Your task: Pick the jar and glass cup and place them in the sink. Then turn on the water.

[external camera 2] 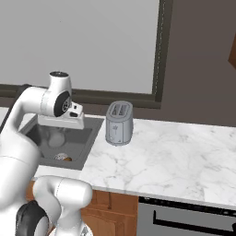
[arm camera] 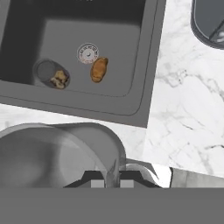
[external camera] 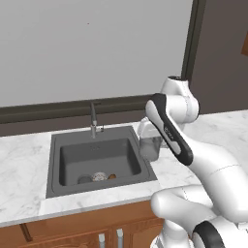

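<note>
Marble counter (external camera: 24, 164) surrounds the dark grey sink (external camera: 58, 145), whose slim faucet (external camera: 93, 118) stands at the back rim. A grey toaster (external camera 2: 119, 123) sits on the counter just right of the basin. The jaws (external camera: 149, 141) are clamped on the translucent glass cup (arm camera: 57, 153), held over the sink's right edge. The jar (arm camera: 51, 75) lies tipped on the basin floor, near the round drain (arm camera: 88, 54), with a brown croissant (arm camera: 99, 69) beside that drain.

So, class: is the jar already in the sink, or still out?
In. The jar rests on the sink floor near the drain.
</note>
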